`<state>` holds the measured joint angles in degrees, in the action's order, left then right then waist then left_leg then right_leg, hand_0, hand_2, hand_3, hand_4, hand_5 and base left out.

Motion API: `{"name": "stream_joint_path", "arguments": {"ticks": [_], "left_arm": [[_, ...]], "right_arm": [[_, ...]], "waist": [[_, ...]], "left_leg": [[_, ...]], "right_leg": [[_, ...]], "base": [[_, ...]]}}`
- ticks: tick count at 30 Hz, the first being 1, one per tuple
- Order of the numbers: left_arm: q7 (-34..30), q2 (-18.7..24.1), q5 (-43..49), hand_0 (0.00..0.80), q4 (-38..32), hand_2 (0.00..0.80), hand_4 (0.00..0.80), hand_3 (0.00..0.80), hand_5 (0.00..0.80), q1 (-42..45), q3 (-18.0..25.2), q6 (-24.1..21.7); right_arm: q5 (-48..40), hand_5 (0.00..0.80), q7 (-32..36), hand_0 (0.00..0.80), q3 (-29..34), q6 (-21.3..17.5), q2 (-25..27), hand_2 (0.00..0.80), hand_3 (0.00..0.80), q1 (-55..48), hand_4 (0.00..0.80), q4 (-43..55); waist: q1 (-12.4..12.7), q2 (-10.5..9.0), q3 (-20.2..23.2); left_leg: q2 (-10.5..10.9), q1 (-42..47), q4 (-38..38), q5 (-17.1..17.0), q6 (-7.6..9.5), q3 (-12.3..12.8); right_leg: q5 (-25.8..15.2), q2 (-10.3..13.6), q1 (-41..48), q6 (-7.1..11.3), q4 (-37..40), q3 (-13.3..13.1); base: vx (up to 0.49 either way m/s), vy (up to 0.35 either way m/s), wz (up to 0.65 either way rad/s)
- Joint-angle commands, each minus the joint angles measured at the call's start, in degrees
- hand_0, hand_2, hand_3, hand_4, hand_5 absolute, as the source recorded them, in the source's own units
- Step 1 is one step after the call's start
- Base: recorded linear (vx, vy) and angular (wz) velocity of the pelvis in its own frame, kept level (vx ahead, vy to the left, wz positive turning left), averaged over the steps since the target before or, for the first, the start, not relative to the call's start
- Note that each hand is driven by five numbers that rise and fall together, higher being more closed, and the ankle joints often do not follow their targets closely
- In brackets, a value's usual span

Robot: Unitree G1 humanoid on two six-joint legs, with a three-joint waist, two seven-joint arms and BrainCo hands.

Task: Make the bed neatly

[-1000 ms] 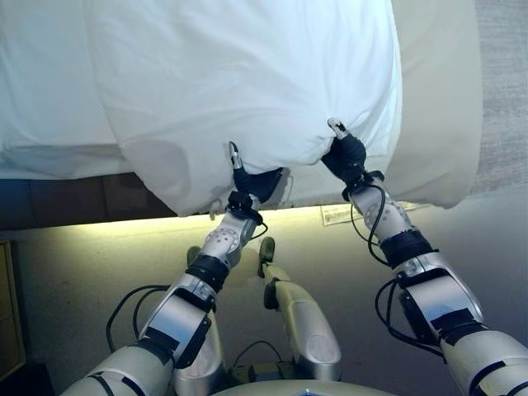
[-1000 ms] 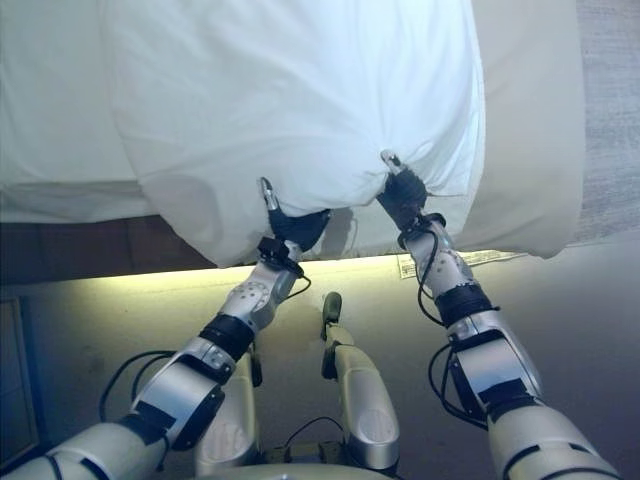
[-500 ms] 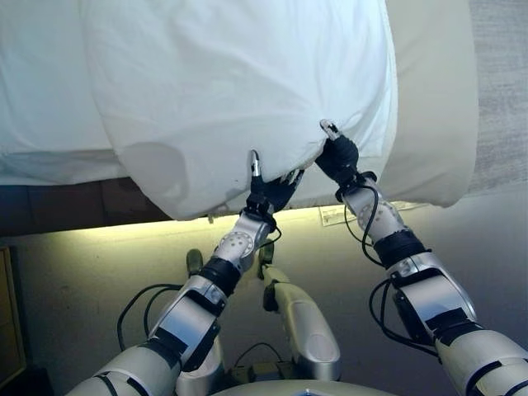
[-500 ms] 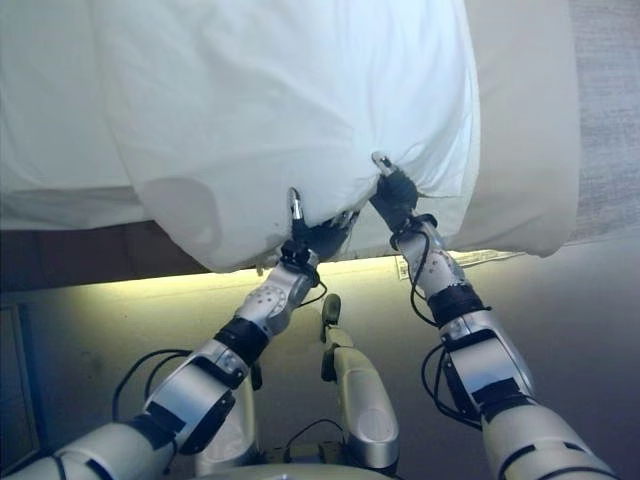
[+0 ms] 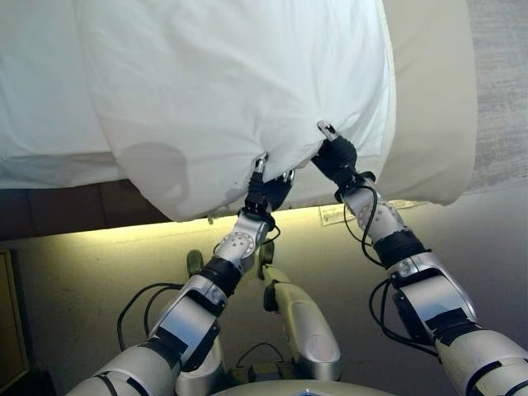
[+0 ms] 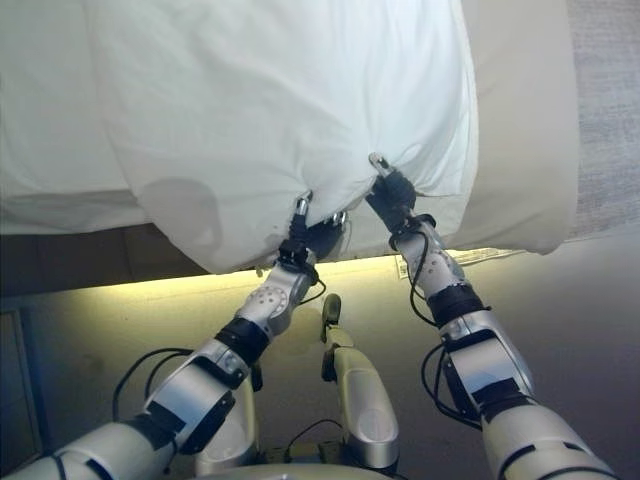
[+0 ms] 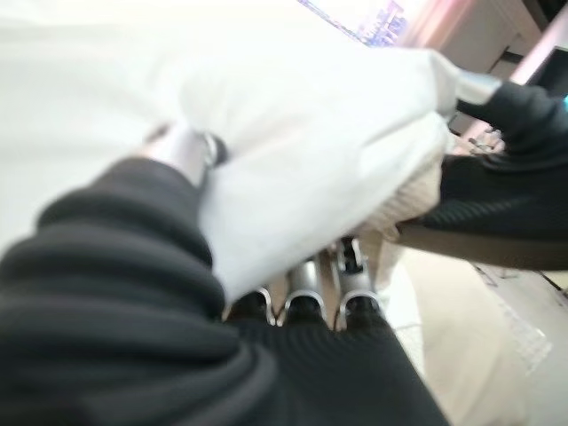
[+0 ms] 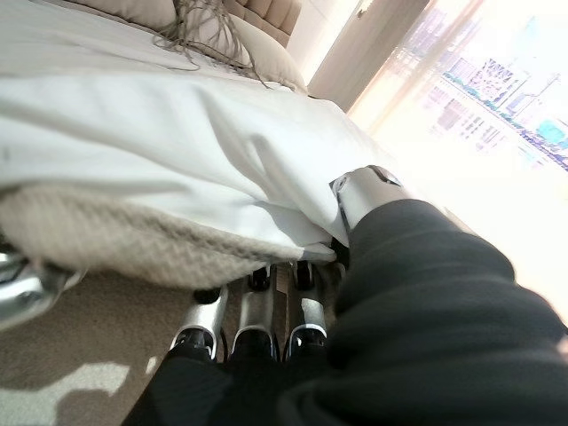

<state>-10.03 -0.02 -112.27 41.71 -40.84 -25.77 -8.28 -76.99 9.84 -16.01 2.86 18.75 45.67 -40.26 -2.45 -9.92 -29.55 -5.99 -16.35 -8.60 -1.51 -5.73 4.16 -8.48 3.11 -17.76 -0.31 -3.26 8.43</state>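
Note:
A white duvet [image 5: 231, 82] lies over the bed and hangs past its near edge. My left hand [image 5: 268, 188] is shut on the duvet's hanging hem, thumb on top of the cloth [image 7: 266, 177] and fingers [image 7: 306, 297] curled beneath. Close to its right, my right hand [image 5: 337, 158] pinches the same hem, thumb [image 8: 364, 191] over the white cloth and fingers [image 8: 253, 315] under it. The hem bunches between the two hands. A beige knit layer [image 8: 133, 240] shows under the duvet.
A beige sheeted mattress [image 5: 433, 99] shows bare to the duvet's right. A dark bed base [image 5: 66, 210] with a lit strip beneath runs along the near side, with a white tag [image 5: 334, 214] on it. Pillows [image 8: 222, 40] lie at the far end. Wooden furniture [image 5: 8, 313] stands lower left.
My left hand has slid right along the hem, closing the gap to my right hand. The right hand has barely moved. The view has shifted slightly.

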Motion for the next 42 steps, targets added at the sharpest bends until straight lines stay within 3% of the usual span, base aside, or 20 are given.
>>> {"name": "stream_joint_path", "arguments": {"ticks": [1,6,12,19,25,33,42], "left_arm": [[-2.05,-4.30,-0.73,0.800,-0.83,0.800,0.800,0.800,0.800,-5.07,1.55,-0.99],[-1.69,-3.00,-0.73,0.800,-0.29,0.800,0.800,0.800,0.800,-5.21,2.66,-2.09],[-1.40,-0.51,0.02,0.800,1.36,0.800,0.800,0.800,0.800,-3.99,4.90,-2.83],[-0.71,4.13,5.43,0.800,2.73,0.800,0.800,0.800,0.800,2.27,10.58,-1.56],[-1.25,6.66,7.22,0.800,5.02,0.800,0.800,0.800,0.800,10.01,16.79,-1.27],[-4.25,8.49,11.67,0.800,6.59,0.800,0.800,0.800,0.800,19.89,24.88,1.38],[-1.34,12.21,22.98,0.800,9.24,0.800,0.800,0.800,0.800,29.48,29.76,4.76]], "right_arm": [[2.10,0.000,-0.71,0.000,0.24,0.07,2.55,0.000,0.000,2.29,0.000,6.03],[1.78,0.000,-1.69,0.000,-0.06,1.64,2.83,0.000,0.000,1.84,0.000,3.26],[3.94,0.000,-2.62,0.000,-0.77,6.41,1.82,0.000,0.000,-1.05,0.000,-0.69],[7.72,0.000,0.93,0.000,-0.34,10.97,-1.19,0.000,0.000,-10.75,0.000,-5.75],[10.78,0.000,2.01,0.000,0.78,12.11,-3.88,0.000,0.000,-17.24,0.000,-7.47],[15.03,0.000,3.56,0.000,4.01,11.92,-3.78,0.000,0.000,-23.98,0.000,-8.62],[16.36,0.000,3.69,0.000,7.60,12.69,-3.11,0.000,0.000,-29.11,0.000,-10.07]], "waist": [[-0.30,0.01,-0.18],[0.28,0.22,0.02],[1.08,0.85,0.48],[2.39,2.47,2.78],[3.82,4.52,5.65],[6.02,7.00,9.24],[8.51,9.14,14.98]], "left_leg": [[1.57,0.35,3.11,-1.46,1.19,2.72],[1.66,0.56,2.88,-1.41,1.18,2.35],[2.03,1.40,3.20,-1.38,1.21,1.88],[2.58,4.47,4.99,-1.27,1.22,1.16],[3.38,7.13,6.41,-1.74,1.08,-0.06],[4.22,10.31,6.39,-1.29,1.34,-2.25],[5.05,14.78,7.84,-1.71,1.56,-4.60]], "right_leg": [[3.87,1.50,1.31,5.70,-4.51,3.59],[4.12,1.81,1.50,5.64,-4.99,4.35],[4.42,2.20,2.37,5.61,-4.88,4.84],[5.19,2.86,5.46,5.36,-3.69,5.88],[5.81,3.81,9.01,4.99,-2.41,7.41],[7.30,4.28,13.72,4.49,-1.90,9.21],[7.76,4.54,19.13,4.58,-1.00,10.66]], "base": [[-0.007,0.032,0.00],[0.000,0.000,0.00],[-0.004,0.031,0.02],[0.020,0.062,0.05],[0.056,0.096,0.08],[0.086,0.090,0.15],[0.100,0.038,0.11]]}}
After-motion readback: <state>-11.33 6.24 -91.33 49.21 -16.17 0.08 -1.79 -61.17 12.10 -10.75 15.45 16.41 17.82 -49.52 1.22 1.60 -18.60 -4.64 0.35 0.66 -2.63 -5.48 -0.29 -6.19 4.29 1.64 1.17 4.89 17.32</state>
